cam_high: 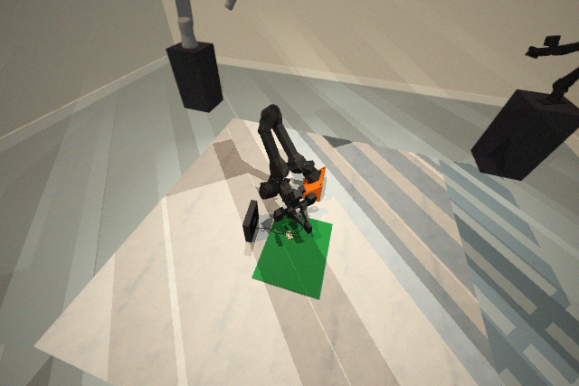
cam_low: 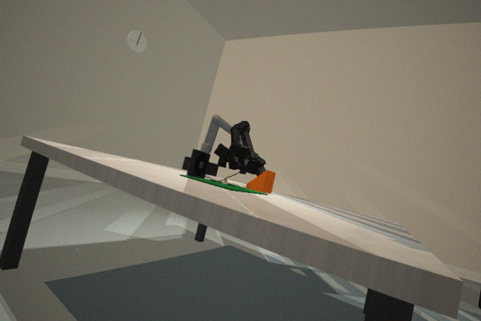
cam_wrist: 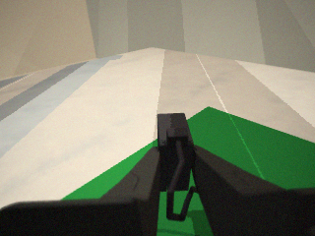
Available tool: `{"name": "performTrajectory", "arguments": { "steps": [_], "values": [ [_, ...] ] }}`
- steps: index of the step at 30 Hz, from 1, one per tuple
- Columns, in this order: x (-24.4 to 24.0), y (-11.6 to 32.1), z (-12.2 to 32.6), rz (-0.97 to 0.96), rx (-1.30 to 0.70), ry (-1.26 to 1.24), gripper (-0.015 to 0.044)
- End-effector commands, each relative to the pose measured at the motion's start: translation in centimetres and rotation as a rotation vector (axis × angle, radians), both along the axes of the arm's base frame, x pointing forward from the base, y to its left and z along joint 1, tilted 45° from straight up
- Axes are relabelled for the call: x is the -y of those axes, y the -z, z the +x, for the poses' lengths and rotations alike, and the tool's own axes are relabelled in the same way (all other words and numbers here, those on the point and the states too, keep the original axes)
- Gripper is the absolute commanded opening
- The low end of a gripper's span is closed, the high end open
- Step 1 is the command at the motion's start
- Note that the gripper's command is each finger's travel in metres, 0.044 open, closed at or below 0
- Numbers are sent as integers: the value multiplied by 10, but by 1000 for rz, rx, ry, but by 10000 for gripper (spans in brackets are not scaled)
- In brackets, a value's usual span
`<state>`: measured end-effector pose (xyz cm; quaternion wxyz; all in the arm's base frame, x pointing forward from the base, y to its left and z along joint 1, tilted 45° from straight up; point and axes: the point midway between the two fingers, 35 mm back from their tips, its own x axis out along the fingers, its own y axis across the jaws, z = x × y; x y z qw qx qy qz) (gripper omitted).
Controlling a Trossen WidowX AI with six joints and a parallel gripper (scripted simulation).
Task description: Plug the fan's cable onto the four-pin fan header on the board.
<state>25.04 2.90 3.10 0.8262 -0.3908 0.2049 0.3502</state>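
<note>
My gripper (cam_high: 307, 224) (cam_low: 243, 171) (cam_wrist: 174, 152) is shut on the dark cable plug (cam_wrist: 171, 125). In the wrist view the plug sticks out past the fingertips, and the black cable (cam_high: 267, 230) (cam_low: 232, 174) (cam_wrist: 170, 199) hangs from it in a bend. The gripper is above the rear part of the green board (cam_high: 294, 260) (cam_low: 237, 189) (cam_wrist: 246, 143). The black fan (cam_high: 251, 221) (cam_low: 198, 163) stands upright beside the board. A small pale part (cam_high: 289, 235) (cam_low: 225, 180) sits on the board near the cable; its pins are too small to make out. The plug is apart from it.
An orange wedge-shaped block (cam_high: 319, 186) (cam_low: 267, 183) stands behind the board, close to the arm. The pale table (cam_high: 210, 288) (cam_low: 155, 181) carries everything. Two other arms stand on dark pedestals (cam_high: 198, 75) (cam_high: 518, 134), away from the table.
</note>
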Motion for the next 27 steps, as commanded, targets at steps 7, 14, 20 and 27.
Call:
{"name": "performTrajectory", "arguments": {
  "steps": [7, 14, 20, 27],
  "values": [
    [6, 8, -1, 2, -4, -6, 0],
    [11, 12, 0, 2, -5, -6, 0],
    [15, 16, 0, 1, -5, -6, 0],
    [19, 21, 0, 1, -5, -6, 0]
  ]
}}
